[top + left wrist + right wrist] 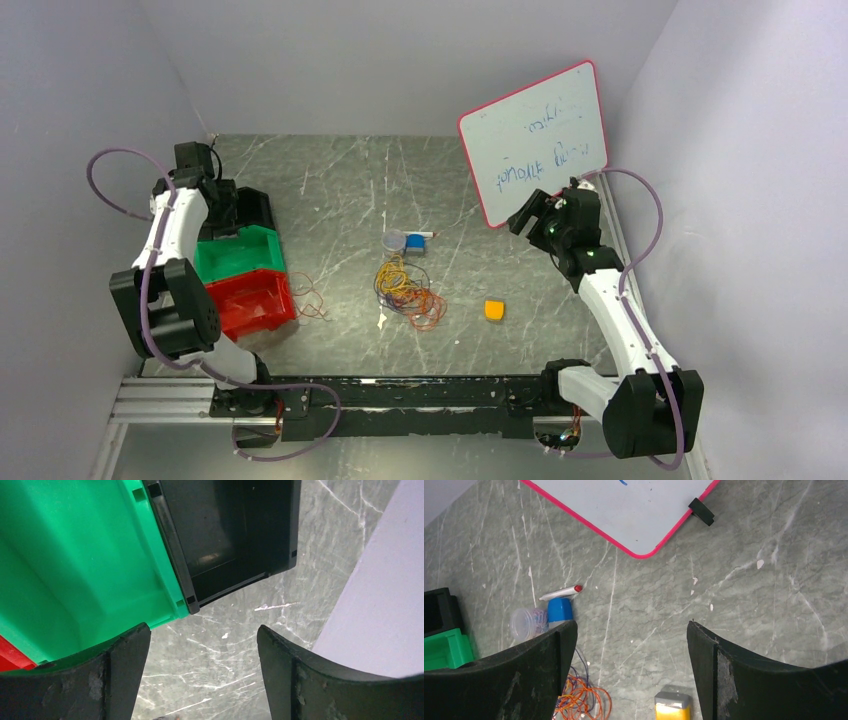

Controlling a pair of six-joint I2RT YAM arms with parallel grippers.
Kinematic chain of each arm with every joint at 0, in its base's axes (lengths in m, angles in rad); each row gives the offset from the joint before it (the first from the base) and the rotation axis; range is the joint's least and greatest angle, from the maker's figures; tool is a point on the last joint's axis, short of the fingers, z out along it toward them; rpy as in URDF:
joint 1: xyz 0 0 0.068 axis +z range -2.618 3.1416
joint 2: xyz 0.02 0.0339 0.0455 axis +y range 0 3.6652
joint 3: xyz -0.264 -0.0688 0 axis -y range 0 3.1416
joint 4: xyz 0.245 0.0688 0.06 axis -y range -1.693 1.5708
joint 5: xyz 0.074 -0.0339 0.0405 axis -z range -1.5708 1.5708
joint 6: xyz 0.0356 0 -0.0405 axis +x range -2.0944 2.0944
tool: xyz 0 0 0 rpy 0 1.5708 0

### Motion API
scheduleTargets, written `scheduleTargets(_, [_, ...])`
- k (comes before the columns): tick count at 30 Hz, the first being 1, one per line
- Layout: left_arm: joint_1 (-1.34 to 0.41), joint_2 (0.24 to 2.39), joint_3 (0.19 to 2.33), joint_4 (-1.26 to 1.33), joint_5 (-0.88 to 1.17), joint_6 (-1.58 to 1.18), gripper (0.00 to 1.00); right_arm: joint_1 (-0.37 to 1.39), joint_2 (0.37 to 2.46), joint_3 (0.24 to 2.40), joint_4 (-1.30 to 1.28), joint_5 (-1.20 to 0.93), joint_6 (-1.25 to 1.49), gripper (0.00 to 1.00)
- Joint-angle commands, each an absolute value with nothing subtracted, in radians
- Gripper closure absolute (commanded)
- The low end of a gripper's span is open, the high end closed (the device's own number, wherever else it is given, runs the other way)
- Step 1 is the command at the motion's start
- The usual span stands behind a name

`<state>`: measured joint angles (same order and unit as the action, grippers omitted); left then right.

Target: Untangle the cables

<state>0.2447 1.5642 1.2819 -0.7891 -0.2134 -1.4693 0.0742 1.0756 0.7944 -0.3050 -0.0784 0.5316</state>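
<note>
The cables (pixel 408 290) lie in one tangled heap of orange, yellow and dark purple loops at the table's middle. A thin reddish cable (pixel 311 298) trails beside the red bin. The right wrist view catches the heap's edge (pixel 583 696) by the left finger. My left gripper (pixel 224 204) hovers far left over the bins, open, with only bare table between its fingers (pixel 203 630). My right gripper (pixel 527 218) hangs high at the right, in front of the whiteboard, also open and empty (pixel 631 625). Neither gripper touches the cables.
Black (pixel 256 208), green (pixel 240 256) and red (pixel 252 302) bins stand in a row at the left. A clear cup (pixel 394 241), a blue object (pixel 414 248) and a marker (pixel 561 592) lie behind the heap. A yellow block (pixel 494 310) sits to its right. A pink-rimmed whiteboard (pixel 535 140) leans at the back right.
</note>
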Motion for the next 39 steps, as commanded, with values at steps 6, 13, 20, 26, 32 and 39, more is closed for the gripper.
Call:
scheduleTargets(6, [0.272, 1.633, 1.317, -0.810, -0.157, -1.573, 0.19, 0.079, 1.049, 0.802, -0.312, -0.067, 0.532, 0.16])
scheduleTargets(13, [0.294, 1.677, 1.303, -0.798, -0.160, -1.551, 0.25, 0.079, 1.050, 0.802, -0.312, -0.067, 0.530, 0.16])
scheduleTargets(20, [0.304, 1.757, 1.312, -0.766, -0.179, -1.479, 0.35, 0.079, 1.059, 0.809, -0.312, -0.070, 0.526, 0.16])
scheduleTargets(26, [0.304, 1.816, 1.344, -0.763, -0.193, -1.411, 0.53, 0.079, 1.053, 0.806, -0.315, -0.056, 0.520, 0.16])
scheduleTargets(32, [0.305, 1.836, 1.326, -0.707, -0.153, -1.311, 0.65, 0.080, 1.064, 0.804, -0.310, -0.062, 0.519, 0.16])
scheduleTargets(39, [0.287, 1.845, 1.300, -0.647, -0.081, -1.199, 0.80, 0.080, 1.066, 0.794, -0.304, -0.070, 0.520, 0.16])
